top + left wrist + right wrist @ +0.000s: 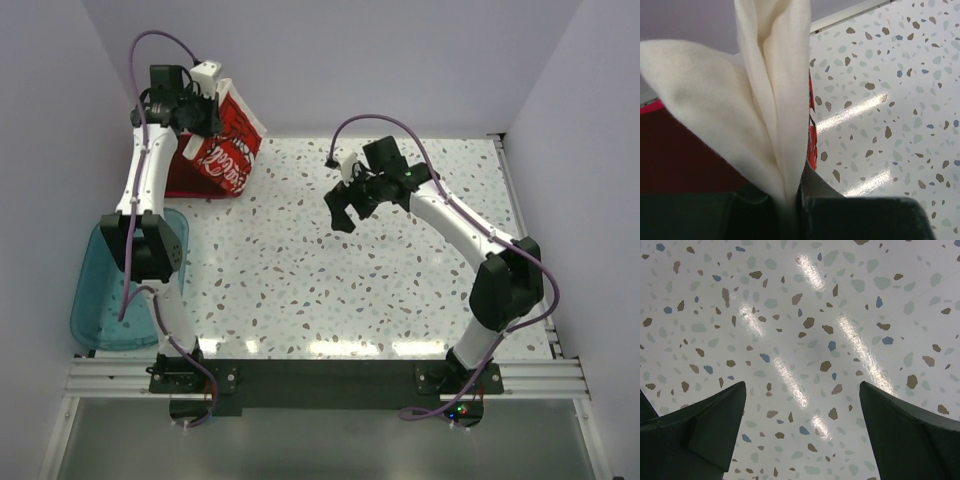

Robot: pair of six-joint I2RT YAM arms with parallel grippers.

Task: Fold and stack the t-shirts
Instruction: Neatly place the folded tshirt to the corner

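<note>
teal tub (95,300): near left corner, partly hidden by the left arm. table (330,290): speckled. right gripper (802,390): mid-table, jaws spread wide over bare surface. left gripper (205,118): far left, raised, pinched tight on a bunched fold of the cream-white t-shirt (765,100); red print panel crumpled, lettering cut off. something dark red: beneath, partly covered; what it is, cannot tell.

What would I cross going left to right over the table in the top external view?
In order: teal tub → cream-white t-shirt, held up by the shut left tool → open right tool.
</note>
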